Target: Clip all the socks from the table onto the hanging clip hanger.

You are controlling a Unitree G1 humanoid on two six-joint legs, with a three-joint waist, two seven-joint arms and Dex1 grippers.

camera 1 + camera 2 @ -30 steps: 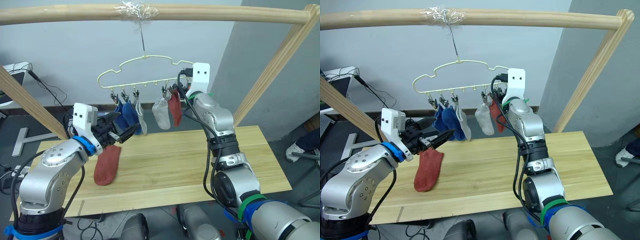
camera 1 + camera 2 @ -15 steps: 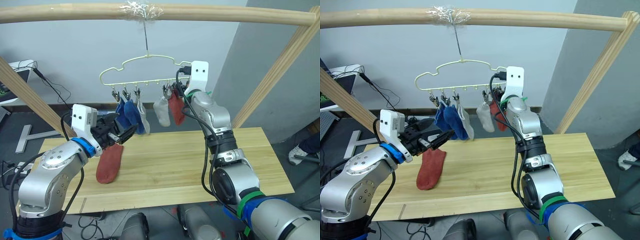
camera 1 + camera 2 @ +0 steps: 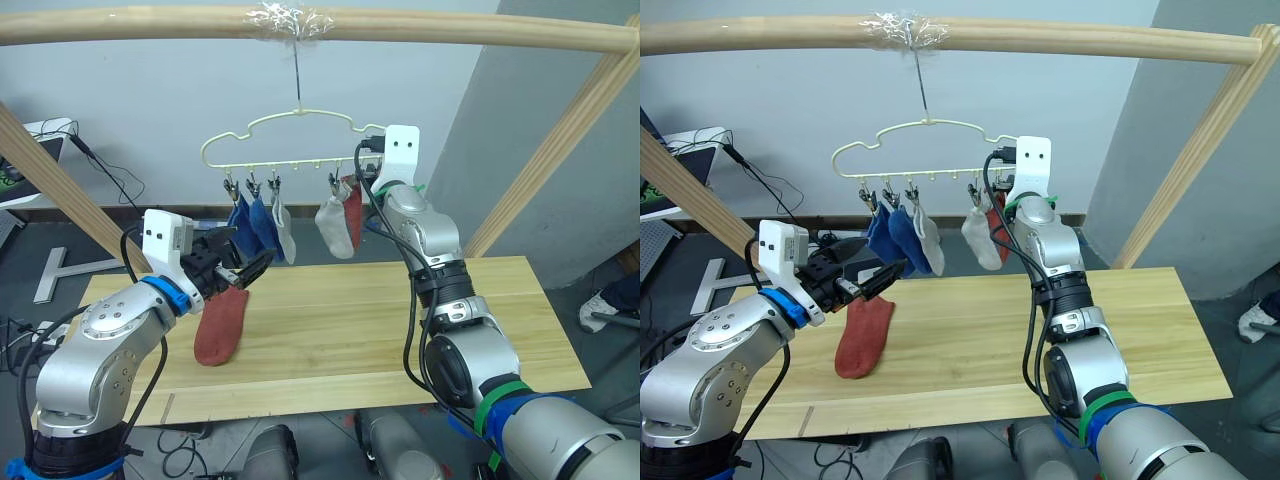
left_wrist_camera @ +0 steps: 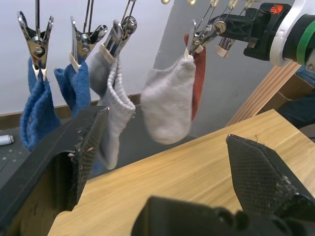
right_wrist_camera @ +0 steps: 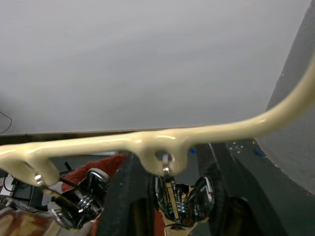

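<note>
The pale yellow clip hanger (image 3: pixel 285 122) hangs by its hook from the top pole. Two blue socks (image 3: pixel 252 226), two grey socks (image 3: pixel 335 226) and one rust-red sock (image 3: pixel 353 210) hang from its clips. Another rust-red sock (image 3: pixel 221 325) lies flat on the table (image 3: pixel 400 320) at the left. My left gripper (image 3: pixel 250 268) is held well above the table, pointing toward the hanging blue and grey socks, open and holding nothing (image 4: pixel 165 132). My right gripper (image 3: pixel 358 185) is raised at the hanger's right end, its fingers (image 5: pixel 125 196) closed against a silver clip (image 5: pixel 170 196) under the bar.
A wooden frame surrounds the table: a horizontal top pole (image 3: pixel 420 28) and slanted poles at left (image 3: pixel 60 180) and right (image 3: pixel 550 150). Cables and a screen (image 3: pixel 20 160) sit behind the table on the left. A person's shoe (image 3: pixel 600 305) shows on the floor at right.
The hanger and its socks have swung a little to the right, and the inner grey sock sways. The whole view has shifted slightly. Both grippers stay where they were.
</note>
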